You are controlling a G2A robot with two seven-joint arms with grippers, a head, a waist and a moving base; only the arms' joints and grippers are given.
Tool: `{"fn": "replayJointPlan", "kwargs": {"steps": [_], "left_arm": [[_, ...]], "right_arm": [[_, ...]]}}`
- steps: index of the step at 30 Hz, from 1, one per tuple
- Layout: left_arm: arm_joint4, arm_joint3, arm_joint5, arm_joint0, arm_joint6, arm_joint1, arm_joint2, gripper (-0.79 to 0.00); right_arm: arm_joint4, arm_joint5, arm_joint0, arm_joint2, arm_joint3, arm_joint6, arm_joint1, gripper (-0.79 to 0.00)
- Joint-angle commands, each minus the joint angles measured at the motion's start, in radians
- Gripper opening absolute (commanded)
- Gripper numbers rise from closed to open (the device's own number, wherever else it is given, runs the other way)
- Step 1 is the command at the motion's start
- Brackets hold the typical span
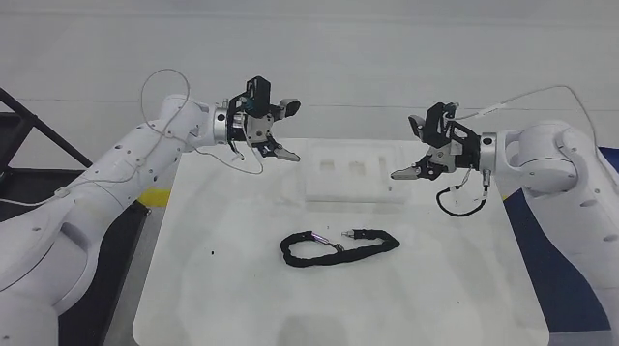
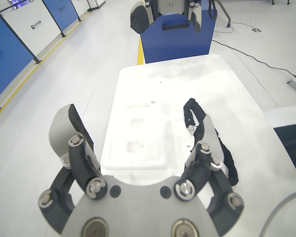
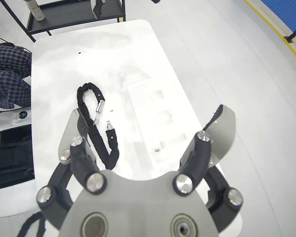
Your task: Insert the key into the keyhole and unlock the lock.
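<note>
Lock (image 1: 363, 250), ends apart, lies on the table (image 1: 213, 278) near a tray (image 1: 353, 177). Left gripper (image 1: 290, 131) and right gripper (image 1: 406, 150) hover wide open at either side. Unpinned, the lock may slide under a push, misaligning the key.

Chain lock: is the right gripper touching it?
Apart. Top view shows the right gripper, fingers open, beside the foam tray, a clear gap from the chain lock.

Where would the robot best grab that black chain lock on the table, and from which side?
Probably the silver cylinder at one end of the chain lock, from straight above: it lies flat on the table, looks rigid where the rest is floppy, with room either side.
</note>
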Motion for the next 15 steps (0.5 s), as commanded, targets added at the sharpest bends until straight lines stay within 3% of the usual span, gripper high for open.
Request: {"fn": "replayJointPlan", "kwargs": {"steps": [1, 15], "left_arm": [[-0.012, -0.002, 0.0, -0.021, 0.021, 0.003, 0.028, 0.0], [-0.019, -0.016, 0.0, -0.03, 0.038, 0.008, 0.036, 0.0]], "right_arm": [[0.015, -0.003, 0.009, -0.011, 0.016, 0.006, -0.002, 0.0], [0.016, -0.005, 0.015, -0.021, 0.018, 0.016, -0.002, 0.0]]}}
